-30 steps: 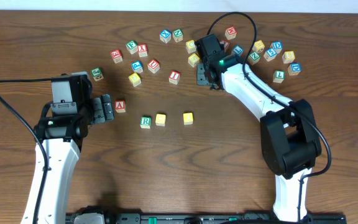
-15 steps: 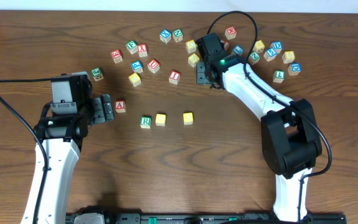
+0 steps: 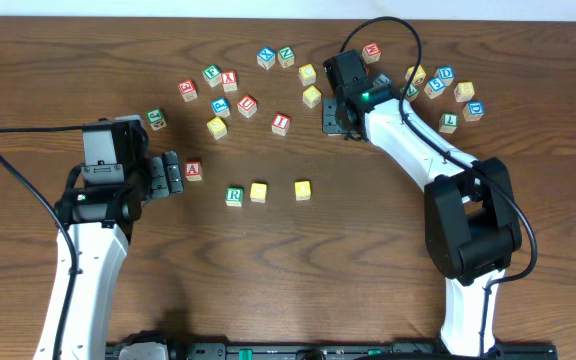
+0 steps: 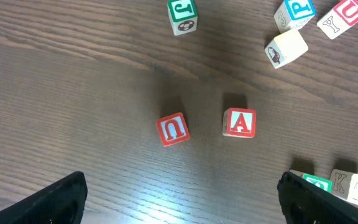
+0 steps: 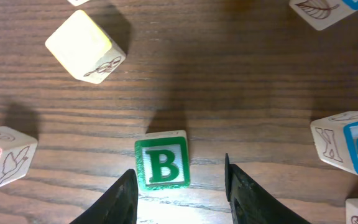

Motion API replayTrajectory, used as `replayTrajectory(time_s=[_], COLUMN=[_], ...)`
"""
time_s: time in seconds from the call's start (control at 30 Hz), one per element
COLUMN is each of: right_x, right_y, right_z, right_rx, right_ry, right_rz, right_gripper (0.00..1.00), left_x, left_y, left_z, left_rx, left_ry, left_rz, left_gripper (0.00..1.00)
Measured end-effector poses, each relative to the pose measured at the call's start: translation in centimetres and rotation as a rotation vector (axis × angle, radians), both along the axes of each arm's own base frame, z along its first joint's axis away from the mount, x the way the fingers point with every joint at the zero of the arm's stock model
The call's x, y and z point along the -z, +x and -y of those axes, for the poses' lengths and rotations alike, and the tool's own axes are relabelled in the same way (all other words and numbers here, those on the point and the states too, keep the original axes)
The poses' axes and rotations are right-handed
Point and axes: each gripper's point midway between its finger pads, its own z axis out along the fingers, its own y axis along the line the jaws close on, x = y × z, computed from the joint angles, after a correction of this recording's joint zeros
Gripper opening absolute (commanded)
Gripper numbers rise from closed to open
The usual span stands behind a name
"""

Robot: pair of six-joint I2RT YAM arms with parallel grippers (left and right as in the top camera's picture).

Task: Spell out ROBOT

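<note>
On the wood table (image 3: 298, 260) a short row lies: a green R cube (image 3: 234, 195), a plain yellow cube (image 3: 258, 191) and, after a gap, another yellow cube (image 3: 302, 189). In the right wrist view, the green B cube (image 5: 162, 160) lies flat between my right gripper's (image 5: 179, 171) open jaws. The left finger is at its lower left corner and a gap remains on the right side. From overhead my right gripper (image 3: 336, 116) hides that cube. My left gripper (image 3: 168, 175) hovers wide open and empty beside the red A cube (image 3: 193, 169); the R cube (image 4: 316, 182) peeks out behind its right finger.
Loose letter cubes lie at the back left (image 3: 218, 85) and back right (image 3: 446, 85), and a red I cube (image 3: 281, 122) sits near the right gripper. A yellow cube (image 5: 86, 46) lies just beyond B. Red U (image 4: 173, 129) and A (image 4: 238, 122) lie ahead of the left gripper.
My right gripper has shifted slightly to the right over the B cube and its jaws have narrowed. The left arm and the row of cubes have not moved.
</note>
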Motion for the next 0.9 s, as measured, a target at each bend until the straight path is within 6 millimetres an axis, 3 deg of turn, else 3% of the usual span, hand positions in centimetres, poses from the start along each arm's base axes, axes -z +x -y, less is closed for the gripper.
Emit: replayTrajectory(time_s=[0.7,0.9], right_x=[0.0,1.7], right_y=[0.0,-0.2], right_z=[-0.8,-1.4], right_rx=[-0.059,-0.073], right_ry=[0.015,0.005], right_rz=[0.003,-0.022], right_gripper=[0.44,0.41], left_x=[0.0,0.0], left_y=[0.0,0.0], left_z=[0.0,0.0], left_rx=[0.000,0.000], left_ry=[0.000,0.000], left_rz=[0.000,0.000], left_gripper=[0.96,0.96])
